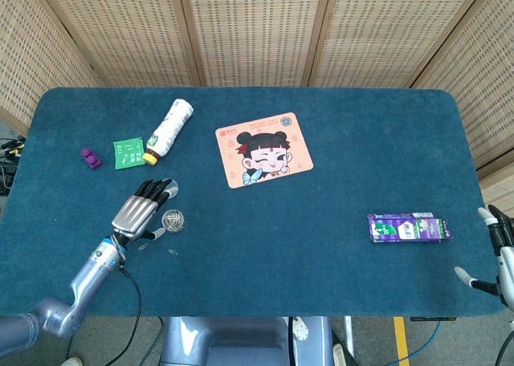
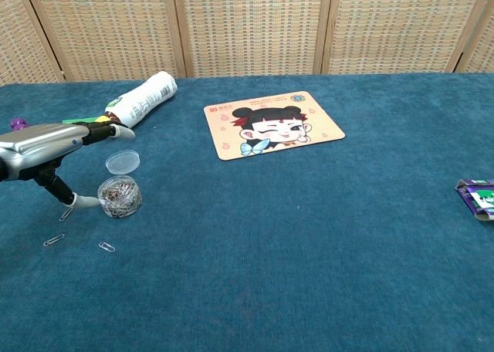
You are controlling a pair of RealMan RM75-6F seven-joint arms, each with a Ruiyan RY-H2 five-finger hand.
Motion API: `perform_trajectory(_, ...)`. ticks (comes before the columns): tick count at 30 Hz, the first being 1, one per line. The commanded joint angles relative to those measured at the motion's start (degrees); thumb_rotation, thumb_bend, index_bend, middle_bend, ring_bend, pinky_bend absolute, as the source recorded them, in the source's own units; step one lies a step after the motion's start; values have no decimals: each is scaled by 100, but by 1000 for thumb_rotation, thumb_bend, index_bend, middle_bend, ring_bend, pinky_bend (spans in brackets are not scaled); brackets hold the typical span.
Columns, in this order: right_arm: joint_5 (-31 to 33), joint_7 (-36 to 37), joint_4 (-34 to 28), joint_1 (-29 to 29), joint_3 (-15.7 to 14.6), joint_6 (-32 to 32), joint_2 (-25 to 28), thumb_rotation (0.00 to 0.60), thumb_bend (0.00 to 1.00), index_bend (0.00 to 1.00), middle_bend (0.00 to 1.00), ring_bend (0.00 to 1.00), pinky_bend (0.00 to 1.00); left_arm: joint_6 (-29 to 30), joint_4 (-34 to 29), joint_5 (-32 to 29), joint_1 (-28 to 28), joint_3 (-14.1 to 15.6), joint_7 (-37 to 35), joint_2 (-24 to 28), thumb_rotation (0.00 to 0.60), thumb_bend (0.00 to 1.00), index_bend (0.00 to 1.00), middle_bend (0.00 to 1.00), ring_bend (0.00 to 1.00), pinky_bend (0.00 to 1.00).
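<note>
My left hand (image 1: 138, 212) (image 2: 48, 145) hovers flat over the table with its fingers stretched out and holds nothing. Its fingertips reach over the edge of a clear round lid (image 1: 172, 189) (image 2: 122, 161). The thumb points down just left of a small clear jar full of paper clips (image 1: 173, 219) (image 2: 120, 196); contact cannot be told. Three loose paper clips (image 2: 106, 246) lie on the cloth in front of the jar. My right hand (image 1: 492, 250) shows only at the right table edge in the head view, fingers apart, empty.
A white bottle with a yellow cap (image 1: 169, 128) (image 2: 141, 99) lies behind the lid. A green packet (image 1: 128, 152) and purple toy car (image 1: 91, 158) lie to its left. A cartoon mouse pad (image 1: 263, 149) sits mid-table, a purple box (image 1: 408, 227) far right.
</note>
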Motion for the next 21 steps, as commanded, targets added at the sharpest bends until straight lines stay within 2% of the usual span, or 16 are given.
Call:
perform_trajectory(1,3,4,1,-4,1,7,1,600,0,0,0,0,0,50,17,57,4,7,-122,13,600,194,42,0,0,0)
perform_trajectory(5,4,20,7,-5,4,8,3,600,0,0,0,0,0,458,-229,177,117,-99,-413,306,600,145,9,0,0,0)
perform_trajectory(6,-2,26,3,-7,2,13,5,600,0,0,0,0,0,714,-395,152,235,-175,-449,519,600,119,1,0,0,0)
perform_trajectory(9,-16,22,-14,-10,3,29,10,600,0,0,0,0,0,996,-813,-28,477,-223,-229,942,600,28,0,0,0,0)
perform_trajectory(12,-38,20,-29,-17,0,50,16,600,0,0,0,0,0,1433,-1310,-295,850,-241,136,1326,600,0,0,0,0,0)
perform_trajectory(17,-65,13,-50,-34,-4,91,26,600,0,0,0,0,0,2162,-2076,-449,1524,-19,607,1888,600,0,0,0,0,0)
perform_trajectory(21,-85,-19,-48,-48,-10,124,27,600,0,0,0,0,0,2564,-2458,-399,1948,178,606,2139,600,0,0,0,0,0)
